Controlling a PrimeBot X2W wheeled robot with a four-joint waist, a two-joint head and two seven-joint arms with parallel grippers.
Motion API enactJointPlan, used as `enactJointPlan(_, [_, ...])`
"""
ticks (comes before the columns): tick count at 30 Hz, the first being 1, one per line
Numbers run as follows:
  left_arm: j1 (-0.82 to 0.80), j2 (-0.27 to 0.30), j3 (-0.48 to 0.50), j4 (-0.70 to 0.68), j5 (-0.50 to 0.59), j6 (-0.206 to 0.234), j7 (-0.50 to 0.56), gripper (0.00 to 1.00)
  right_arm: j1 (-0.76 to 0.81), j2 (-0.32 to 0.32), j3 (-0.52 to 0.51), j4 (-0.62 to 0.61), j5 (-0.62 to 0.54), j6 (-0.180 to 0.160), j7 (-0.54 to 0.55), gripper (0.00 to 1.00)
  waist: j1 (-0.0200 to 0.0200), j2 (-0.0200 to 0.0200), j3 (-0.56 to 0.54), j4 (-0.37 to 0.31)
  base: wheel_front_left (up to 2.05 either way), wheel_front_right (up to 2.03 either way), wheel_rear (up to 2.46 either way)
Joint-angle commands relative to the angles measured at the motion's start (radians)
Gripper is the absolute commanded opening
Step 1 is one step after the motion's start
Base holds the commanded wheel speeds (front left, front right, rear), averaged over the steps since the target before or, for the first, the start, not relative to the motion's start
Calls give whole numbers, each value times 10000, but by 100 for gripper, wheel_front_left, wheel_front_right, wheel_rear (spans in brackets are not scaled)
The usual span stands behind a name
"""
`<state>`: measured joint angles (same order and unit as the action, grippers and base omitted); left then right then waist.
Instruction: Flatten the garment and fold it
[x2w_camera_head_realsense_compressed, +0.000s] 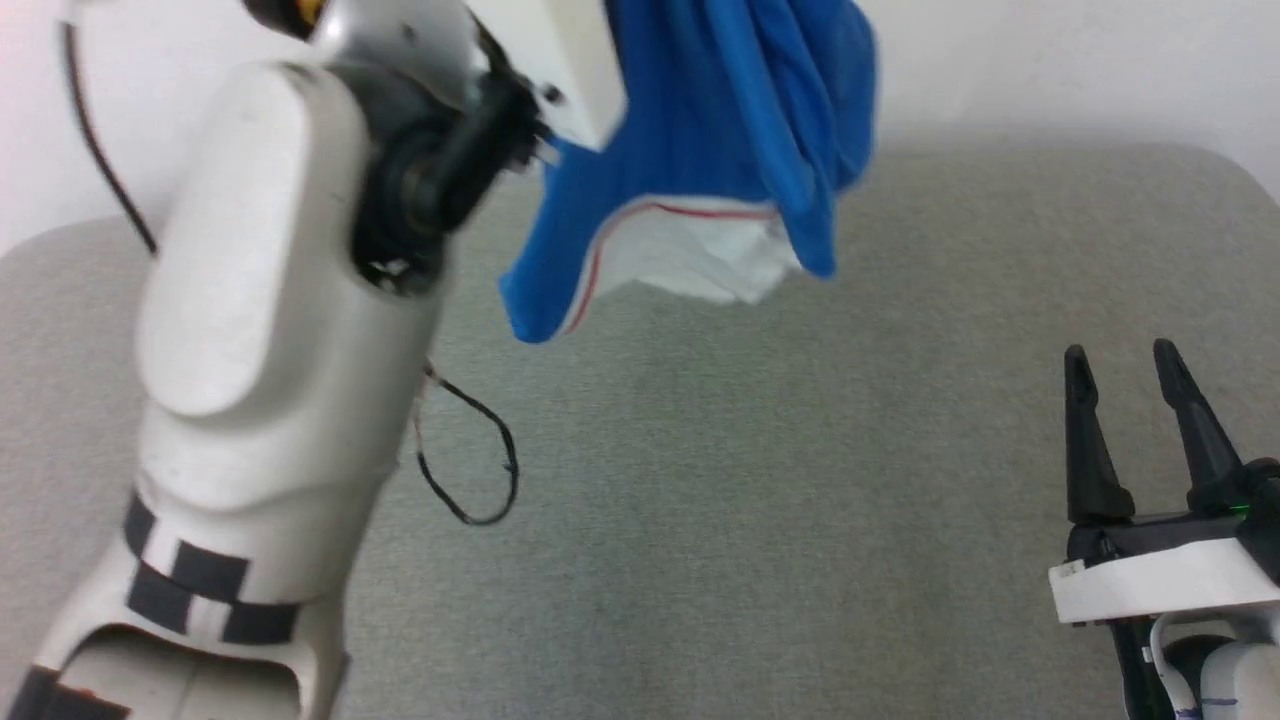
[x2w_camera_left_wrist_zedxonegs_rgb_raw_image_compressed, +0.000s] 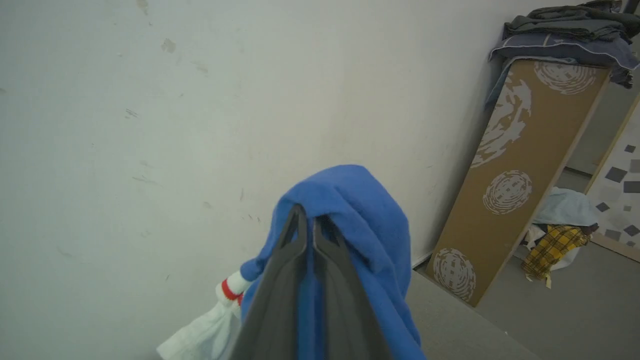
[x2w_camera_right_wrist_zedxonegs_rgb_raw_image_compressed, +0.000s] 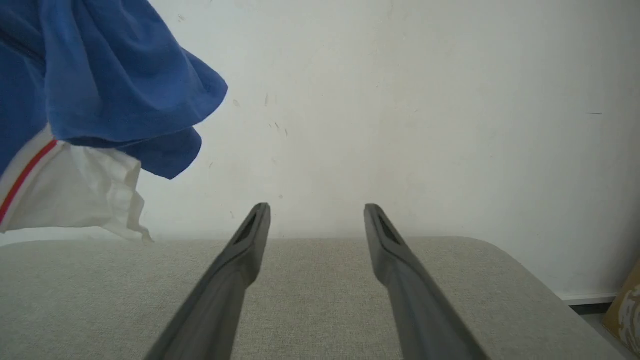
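Note:
The garment, bright blue with a white red-striped part at its lower edge, hangs bunched in the air above the grey table. My left arm is raised high at the left of the head view. In the left wrist view my left gripper is shut on blue cloth, and the garment drapes over its fingertips. My right gripper stands open low at the right, away from the cloth, with nothing between its fingers. The right wrist view shows the right gripper over the table and the garment hanging at upper left.
A pale wall stands behind the table. A loose black cable loops off my left arm. Right of the table leans a brown patterned board with folded dark cloth on top, and clothes lie on the floor.

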<state>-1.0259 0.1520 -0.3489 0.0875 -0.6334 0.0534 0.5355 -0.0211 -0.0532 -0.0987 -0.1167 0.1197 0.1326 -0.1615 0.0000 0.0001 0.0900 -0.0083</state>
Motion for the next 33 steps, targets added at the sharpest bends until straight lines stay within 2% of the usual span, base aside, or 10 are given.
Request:
enactJointPlan(1, [296,-88,-124,-13,55,-70,-144,0,-185,29,-43,-47,93,-19,-73,100,0,-1,519,-583,0,0,0])
enactJointPlan(5, [991,-309,-867,284,495,-269,-767,0,-336,29,-117,-57,187,-19,-159,100,0,-1,954,-906,0,0,0])
enactJointPlan(10, [2323,-576,-1817,1318,897,-469,-1839,0,-528,29,-14,9,291,-19,-263,100,0,-1,1430,-1193,0,0,0])
enactJointPlan(18, [3868,-943,-2824,3530,774,-259,-3023,0,-806,29,139,213,353,-19,-379,100,0,-1,1927,-1319,0,0,0])
enactJointPlan(19, [3901,-959,-2900,3729,753,-230,-3128,27,-830,29,149,241,353,-19,-386,100,0,-1,1954,-1307,0,0,0])
enactJointPlan(20, [3895,-972,-2964,3880,726,-221,-3238,83,-855,29,153,271,351,-19,-395,100,0,-1,1973,-1289,0,0,0])
enactJointPlan(21, [3858,-983,-3012,3990,695,-223,-3366,100,-873,29,148,299,346,-19,-404,100,0,-1,1980,-1257,0,0,0])
enactJointPlan(26, [3497,-1007,-2998,3981,459,-265,-4229,100,-853,30,160,452,310,-19,-408,100,0,-1,1766,-986,0,0,0])
enactJointPlan(30, [3470,-992,-2571,3430,226,-185,-5220,100,-749,30,168,504,265,-19,-343,100,0,-1,1357,-769,0,0,0])
enactJointPlan(33, [3855,-654,-2124,2680,151,-76,-5998,100,-601,30,133,495,217,-19,-253,100,0,-1,1033,-625,0,0,0])
